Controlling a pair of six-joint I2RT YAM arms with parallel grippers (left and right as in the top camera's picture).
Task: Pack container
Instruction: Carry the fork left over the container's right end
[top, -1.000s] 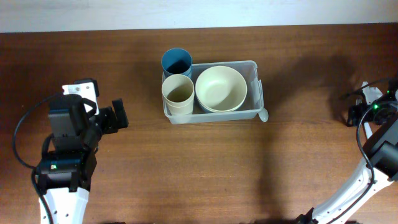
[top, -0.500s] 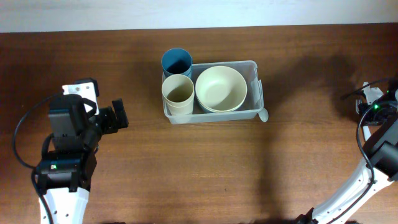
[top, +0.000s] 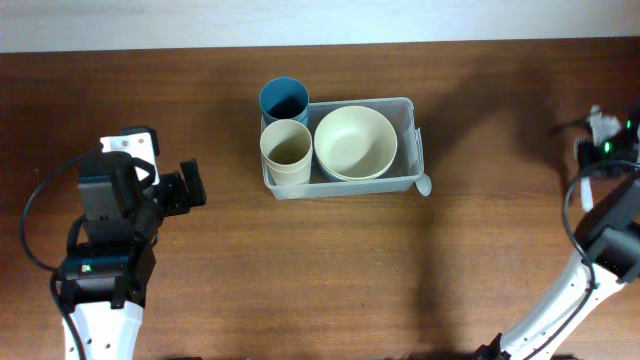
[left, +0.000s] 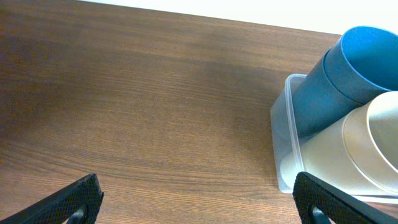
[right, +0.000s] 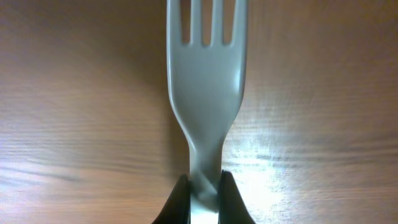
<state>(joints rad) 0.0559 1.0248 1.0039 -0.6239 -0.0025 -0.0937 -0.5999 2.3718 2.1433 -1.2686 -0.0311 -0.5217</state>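
One fork (right: 205, 93), now lifted off table (top: 300, 260)

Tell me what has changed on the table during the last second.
The right claw, shut on a white fork, moved toward the far side of the table. The left claw, the container, the blue cup, the cream cup and the bowl stayed where they were.

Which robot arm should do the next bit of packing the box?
Right. The right claw is shut on a fork, ready to carry to the container. The left claw is open and holds nothing, though it sits nearer.
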